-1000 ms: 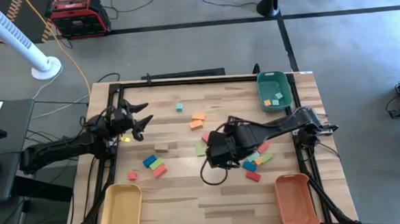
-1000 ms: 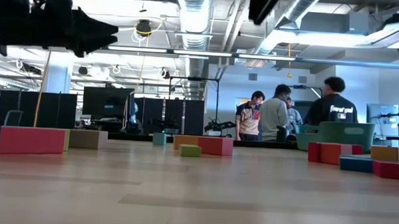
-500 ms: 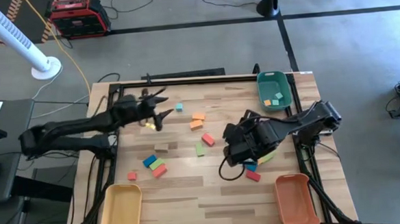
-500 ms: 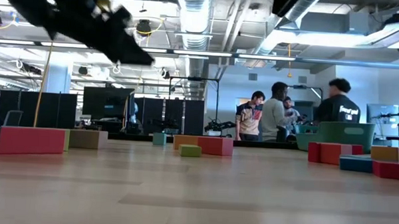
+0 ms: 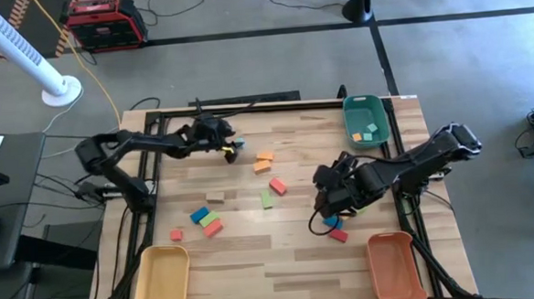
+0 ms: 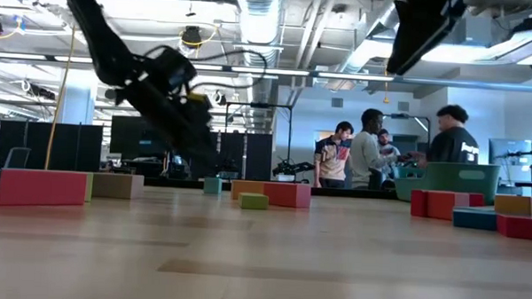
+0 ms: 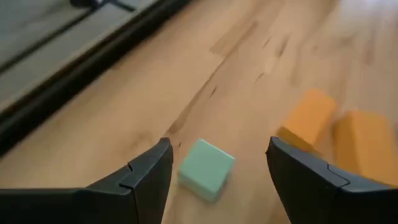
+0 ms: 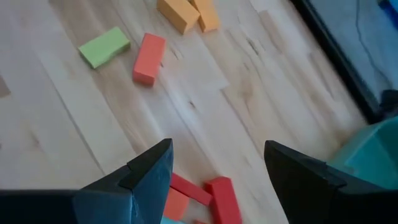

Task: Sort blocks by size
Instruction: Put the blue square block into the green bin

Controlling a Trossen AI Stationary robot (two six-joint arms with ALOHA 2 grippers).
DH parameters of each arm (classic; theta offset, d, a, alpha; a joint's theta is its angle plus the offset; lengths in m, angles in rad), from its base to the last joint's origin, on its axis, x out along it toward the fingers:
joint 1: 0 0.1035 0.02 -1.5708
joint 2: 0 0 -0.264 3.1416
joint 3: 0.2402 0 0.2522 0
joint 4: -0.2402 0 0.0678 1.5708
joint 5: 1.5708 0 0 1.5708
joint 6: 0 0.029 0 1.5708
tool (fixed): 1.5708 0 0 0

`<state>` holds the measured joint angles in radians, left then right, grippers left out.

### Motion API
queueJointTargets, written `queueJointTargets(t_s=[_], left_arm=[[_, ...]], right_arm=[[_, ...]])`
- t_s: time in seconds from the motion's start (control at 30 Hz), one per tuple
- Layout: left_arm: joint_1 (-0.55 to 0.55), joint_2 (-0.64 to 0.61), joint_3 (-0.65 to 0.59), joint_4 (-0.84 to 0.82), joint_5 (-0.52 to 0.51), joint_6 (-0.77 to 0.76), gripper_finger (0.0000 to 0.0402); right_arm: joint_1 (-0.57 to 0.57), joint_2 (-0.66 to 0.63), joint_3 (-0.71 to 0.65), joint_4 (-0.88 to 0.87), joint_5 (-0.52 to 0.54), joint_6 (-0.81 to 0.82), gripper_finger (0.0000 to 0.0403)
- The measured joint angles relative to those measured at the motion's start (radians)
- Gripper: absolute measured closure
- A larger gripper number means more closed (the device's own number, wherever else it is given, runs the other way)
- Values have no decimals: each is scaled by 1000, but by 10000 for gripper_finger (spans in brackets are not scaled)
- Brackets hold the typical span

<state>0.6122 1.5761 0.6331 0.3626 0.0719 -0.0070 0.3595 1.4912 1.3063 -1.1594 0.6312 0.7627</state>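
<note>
The wooden table [image 5: 290,244] carries a yellow tray [image 5: 162,276] and an orange tray [image 5: 394,265] at its near edge. Farther in, scattered blocks [image 5: 206,218] lie left of the right gripper [image 5: 329,194], which hangs wide open and empty, now nearer the table's right side than a second ago. Beyond, the left gripper [image 5: 233,148] has swung inward; its parted fingers are still above a teal cube [image 7: 206,168] without gripping. A green tray [image 5: 366,120] occupies the far right corner. People stand in the room behind.

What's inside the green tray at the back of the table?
The green tray holds small blocks: one orange block and two pale teal ones. In the low view its wall hides the inside, so any others there cannot be seen.
</note>
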Motion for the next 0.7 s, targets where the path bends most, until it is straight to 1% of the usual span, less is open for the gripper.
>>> queueJointTargets(t_s=[0.13, 0.3, 0.5, 0.7], left_arm=[[1, 79, 44, 8, -24, -57, 154], [1, 138, 69, -8, -76, -125, 154], [-13, 162, 73, -12, -58, -208, 154], [-78, 162, 74, 43, -22, -268, 154]], right_arm=[[1, -42, -91, 89, 0, 0, 121], [8, -70, -155, 140, -1, -1, 121], [14, -73, -173, 163, -1, -11, 121], [14, -71, -173, 218, -1, -54, 121]])
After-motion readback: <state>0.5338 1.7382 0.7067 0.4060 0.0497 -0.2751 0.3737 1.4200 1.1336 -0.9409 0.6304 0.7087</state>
